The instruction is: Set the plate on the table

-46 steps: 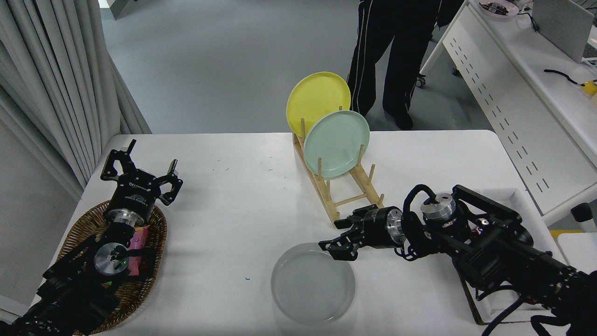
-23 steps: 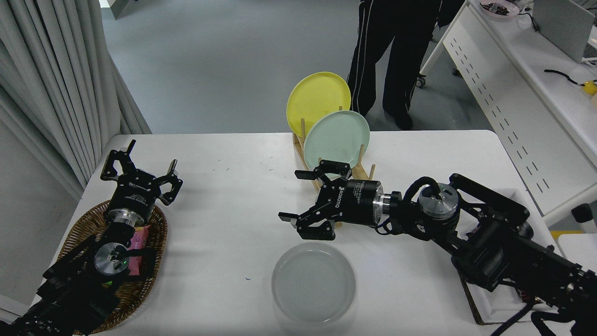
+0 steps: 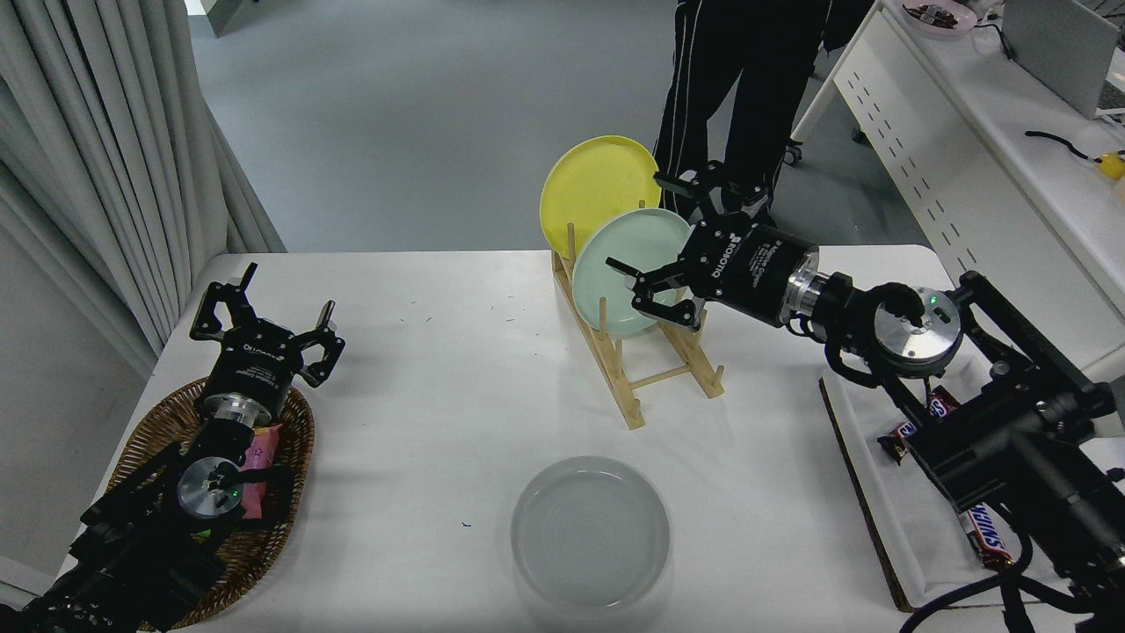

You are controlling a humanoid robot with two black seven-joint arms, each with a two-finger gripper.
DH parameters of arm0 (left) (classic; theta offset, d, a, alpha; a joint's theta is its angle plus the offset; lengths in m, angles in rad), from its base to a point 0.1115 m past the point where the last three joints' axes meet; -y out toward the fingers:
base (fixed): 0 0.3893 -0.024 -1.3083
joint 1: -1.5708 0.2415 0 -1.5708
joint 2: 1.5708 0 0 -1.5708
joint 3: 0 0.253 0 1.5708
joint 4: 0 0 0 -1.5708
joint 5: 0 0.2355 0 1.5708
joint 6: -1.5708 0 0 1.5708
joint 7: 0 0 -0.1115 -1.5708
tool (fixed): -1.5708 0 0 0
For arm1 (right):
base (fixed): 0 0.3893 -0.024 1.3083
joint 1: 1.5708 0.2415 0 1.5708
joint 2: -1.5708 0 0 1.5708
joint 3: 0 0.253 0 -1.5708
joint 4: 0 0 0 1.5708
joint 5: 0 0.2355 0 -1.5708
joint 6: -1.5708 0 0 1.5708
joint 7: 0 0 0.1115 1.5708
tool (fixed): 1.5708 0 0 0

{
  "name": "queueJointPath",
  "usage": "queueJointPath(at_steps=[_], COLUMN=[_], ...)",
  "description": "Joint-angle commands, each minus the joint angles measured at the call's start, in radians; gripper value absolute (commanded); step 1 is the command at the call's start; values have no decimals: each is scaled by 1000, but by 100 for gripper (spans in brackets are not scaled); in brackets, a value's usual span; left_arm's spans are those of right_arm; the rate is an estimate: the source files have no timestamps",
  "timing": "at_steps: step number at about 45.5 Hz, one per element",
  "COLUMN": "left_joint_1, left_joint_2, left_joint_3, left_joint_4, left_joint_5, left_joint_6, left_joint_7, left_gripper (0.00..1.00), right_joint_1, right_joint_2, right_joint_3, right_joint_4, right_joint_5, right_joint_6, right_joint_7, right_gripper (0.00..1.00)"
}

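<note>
Head view: mint green plate (image 3: 590,531) stands on edge in the rack, its rim by open right gripper (image 3: 655,242).

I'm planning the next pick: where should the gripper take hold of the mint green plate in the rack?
Grip the mint green plate at its upper right rim, coming from the right, where the open right gripper already is. It stands on edge, tilted back between the pegs of the wooden rack, so only that rim is free; the yellow plate stands behind.
</note>
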Motion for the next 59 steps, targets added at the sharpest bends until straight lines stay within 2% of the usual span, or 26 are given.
queueJointPath(at_steps=[1, 6, 9, 18, 26, 34, 48, 59], left_joint_1=[0, 0, 0, 0, 0, 0, 0, 0], left_joint_2=[0, 0, 0, 0, 0, 0, 0, 0], left_joint_3=[0, 0, 0, 0, 0, 0, 0, 0], left_joint_4=[0, 0, 0, 0, 0, 0, 0, 0], left_joint_5=[0, 0, 0, 0, 0, 0, 0, 0], left_joint_6=[0, 0, 0, 0, 0, 0, 0, 0], left_joint_7=[0, 0, 0, 0, 0, 0, 0, 0], left_gripper=[100, 100, 100, 100, 100, 100, 100, 100], right_joint_1=[-107, -165, -199, -282, -323, -326, -279, -263], right_joint_2=[1, 6, 12, 26, 29, 33, 53, 55], right_joint_3=[84, 87, 85, 98, 159, 182, 196, 188], right_joint_4=[9, 9, 11, -5, -97, -259, -442, -466], right_joint_5=[-202, -252, -255, -256, -256, -236, -176, -172], right_joint_6=[-63, -62, -53, 116, 153, 329, 406, 412], right_joint_7=[266, 409, 447, 466, 512, 539, 567, 567], right_gripper=[100, 100, 100, 100, 100, 100, 100, 100])
